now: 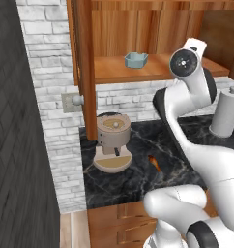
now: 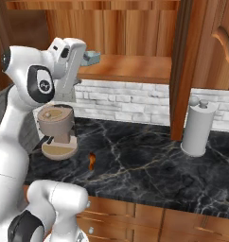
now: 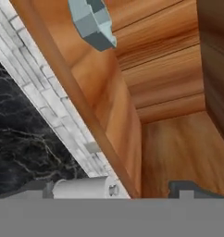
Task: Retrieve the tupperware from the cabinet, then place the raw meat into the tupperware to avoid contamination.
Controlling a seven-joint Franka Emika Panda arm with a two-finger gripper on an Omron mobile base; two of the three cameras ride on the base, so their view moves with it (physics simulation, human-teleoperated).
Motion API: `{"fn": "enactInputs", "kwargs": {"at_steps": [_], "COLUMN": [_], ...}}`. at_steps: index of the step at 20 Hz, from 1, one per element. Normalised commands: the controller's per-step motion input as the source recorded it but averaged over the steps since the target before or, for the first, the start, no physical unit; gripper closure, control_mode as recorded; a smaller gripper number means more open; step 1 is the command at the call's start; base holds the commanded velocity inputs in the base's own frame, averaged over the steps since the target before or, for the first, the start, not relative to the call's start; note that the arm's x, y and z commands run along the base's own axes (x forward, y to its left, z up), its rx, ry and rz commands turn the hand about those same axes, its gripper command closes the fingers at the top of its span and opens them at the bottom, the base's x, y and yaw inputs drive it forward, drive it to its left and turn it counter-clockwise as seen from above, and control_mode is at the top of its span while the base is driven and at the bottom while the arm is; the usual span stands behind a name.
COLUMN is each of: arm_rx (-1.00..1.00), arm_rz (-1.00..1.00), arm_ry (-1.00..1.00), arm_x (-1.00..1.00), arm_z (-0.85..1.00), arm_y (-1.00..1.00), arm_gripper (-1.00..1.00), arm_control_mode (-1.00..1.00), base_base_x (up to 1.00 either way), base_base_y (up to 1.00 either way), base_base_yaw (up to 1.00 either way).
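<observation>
- You have the tupperware (image 1: 136, 59) sitting upright on the plank shelf of the cabinet (image 1: 85, 58), at upper centre of the left base view, open side up, its long axis running roughly left to right across the frame.
- In the hand view the tupperware (image 3: 93, 22) sits at the top edge, left of centre, seen tilted because the camera is rolled.
- In the right base view you see just one end of the tupperware (image 2: 92, 57) poking out from behind the arm's wrist at upper left.
- The raw meat (image 1: 155, 163) lies flat on the dark marble counter (image 1: 133, 179), lower centre-right of the left base view, its long axis slanting from upper left to lower right.
- A beige coffee machine (image 1: 112, 141) stands just left of the meat, under the shelf.
- A white paper-towel holder (image 2: 198, 127) stands at the right of the right base view, well apart from the meat.
- Your gripper (image 3: 115, 190) has its jaws spread wide, holding nothing, short of the tub.
</observation>
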Motion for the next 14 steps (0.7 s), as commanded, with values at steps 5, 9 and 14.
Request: {"fn": "enactInputs", "kwargs": {"at_steps": [5,9,14], "arm_rx": [-0.07,-0.03,-0.02], "arm_rz": [0.12,0.03,0.0], "arm_ry": [0.18,0.08,0.0], "arm_x": [0.82,0.8,0.76], "arm_z": [0.14,0.03,0.0], "arm_y": [0.56,0.45,0.43], "arm_gripper": [-1.0,-1.0,-1.0], "arm_control_mode": [-1.0,-1.0,-1.0], "base_base_x": [0.0,0.0,0.0], "base_base_y": [0.0,0.0,0.0], "base_base_yaw": [0.0,0.0,0.0]}}
